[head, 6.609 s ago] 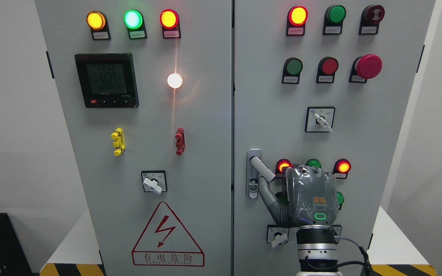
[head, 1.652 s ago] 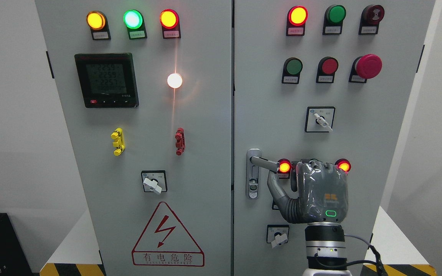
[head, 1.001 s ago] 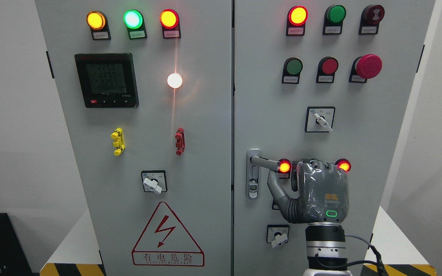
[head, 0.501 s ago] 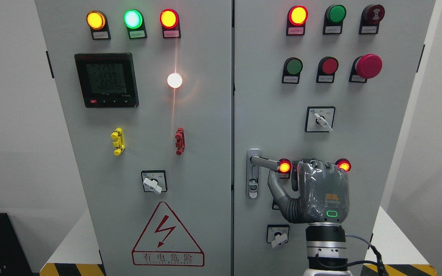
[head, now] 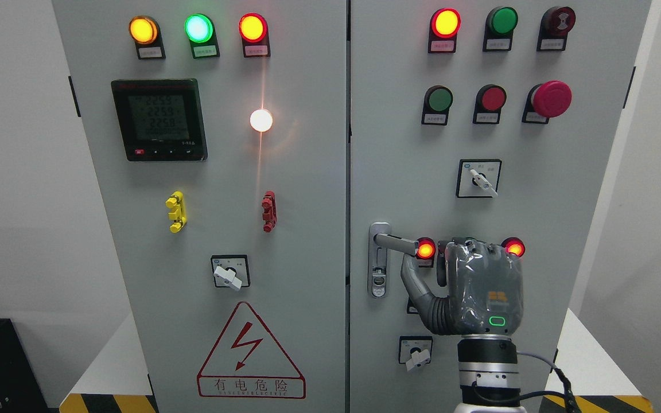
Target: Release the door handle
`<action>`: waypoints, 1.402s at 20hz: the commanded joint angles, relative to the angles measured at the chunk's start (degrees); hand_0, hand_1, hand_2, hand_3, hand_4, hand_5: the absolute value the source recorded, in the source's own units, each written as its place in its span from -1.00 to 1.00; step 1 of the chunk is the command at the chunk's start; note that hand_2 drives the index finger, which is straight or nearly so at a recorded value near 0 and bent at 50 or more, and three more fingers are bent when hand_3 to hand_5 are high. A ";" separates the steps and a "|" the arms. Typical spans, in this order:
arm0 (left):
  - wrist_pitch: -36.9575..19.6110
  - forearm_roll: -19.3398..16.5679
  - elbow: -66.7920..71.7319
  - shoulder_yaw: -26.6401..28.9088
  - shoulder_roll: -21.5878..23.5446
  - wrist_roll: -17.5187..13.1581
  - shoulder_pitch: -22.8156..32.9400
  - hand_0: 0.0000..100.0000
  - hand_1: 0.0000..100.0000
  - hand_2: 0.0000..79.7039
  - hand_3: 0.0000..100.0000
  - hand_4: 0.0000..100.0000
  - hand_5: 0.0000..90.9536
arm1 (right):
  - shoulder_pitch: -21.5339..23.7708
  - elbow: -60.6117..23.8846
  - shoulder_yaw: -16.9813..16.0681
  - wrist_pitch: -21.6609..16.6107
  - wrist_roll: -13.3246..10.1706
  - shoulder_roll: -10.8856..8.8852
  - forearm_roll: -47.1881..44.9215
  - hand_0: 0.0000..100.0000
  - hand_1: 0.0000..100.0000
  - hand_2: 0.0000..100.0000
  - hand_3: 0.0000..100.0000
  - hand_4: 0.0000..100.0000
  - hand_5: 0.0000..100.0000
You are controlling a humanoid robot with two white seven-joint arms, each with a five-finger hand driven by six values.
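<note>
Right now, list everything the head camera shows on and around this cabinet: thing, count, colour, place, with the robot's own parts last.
Cabinet doors: two, grey, filling the view.
Top lamps: three, amber, green, red, left door.
Meter: one, black, left door.
White lamp: one, lit, right of the meter.
Clips: two, yellow and red, left door middle.
Warning triangle: one, red, left door bottom.
Rotary switches: three, white knobs, one left door, two right.
Mushroom button: one, red, right door.
Door handle: one, silver, right door, lever about level.
Right hand: one, grey, below the lever's end; whether the thumb touches it is unclear.
Left hand: not in view.
</note>
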 commanded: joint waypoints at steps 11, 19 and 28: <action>-0.05 0.00 0.00 0.00 0.00 -0.04 0.00 -0.76 0.11 -1.00 -1.00 -1.00 -1.00 | 2.77 -0.75 0.49 -0.84 -1.11 -0.54 -0.43 0.04 -0.35 0.96 1.00 1.00 1.00; -0.05 0.00 0.00 0.00 0.00 -0.04 0.00 -0.76 0.11 -1.00 -1.00 -1.00 -1.00 | 4.79 -2.33 0.22 -3.13 -2.87 -0.80 -0.43 0.02 -0.35 0.82 1.00 0.99 1.00; -0.05 0.00 0.00 0.00 0.00 -0.04 0.00 -0.76 0.11 -1.00 -1.00 -1.00 -1.00 | 9.18 -4.62 -3.37 -11.37 -6.29 -4.49 -2.27 0.00 -0.37 0.44 0.77 0.71 0.68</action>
